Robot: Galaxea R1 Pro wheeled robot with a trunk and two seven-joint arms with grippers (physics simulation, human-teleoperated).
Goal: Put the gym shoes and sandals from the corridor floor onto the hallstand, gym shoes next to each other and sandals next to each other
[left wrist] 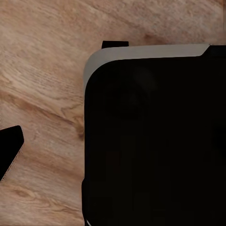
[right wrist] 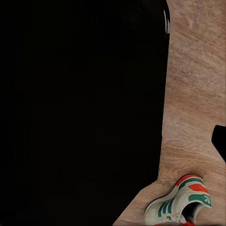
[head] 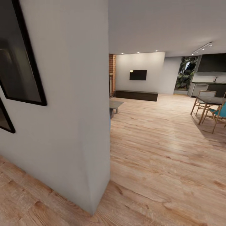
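A wall corner [head: 78,125] stands close ahead on the left, two framed pictures [head: 18,53] hanging on it. The corridor floor [head: 157,163] runs past its right side into an open room, with a low cabinet [head: 136,95] under a wall screen [head: 138,75] far back and a dining desk [head: 213,100] with chairs [head: 216,114] at right. In the right wrist view a gym shoe [right wrist: 181,202] lies on the floor beside the robot's body [right wrist: 80,113].

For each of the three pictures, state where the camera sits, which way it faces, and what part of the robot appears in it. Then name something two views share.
Head view: high on the robot, facing forward past a white wall into a living room.
Left wrist view: on the left arm, facing down at the plank floor; a black robot part blocks much.
Right wrist view: on the right arm, facing down; black robot bulk, a sneaker.
Shared: the floor.
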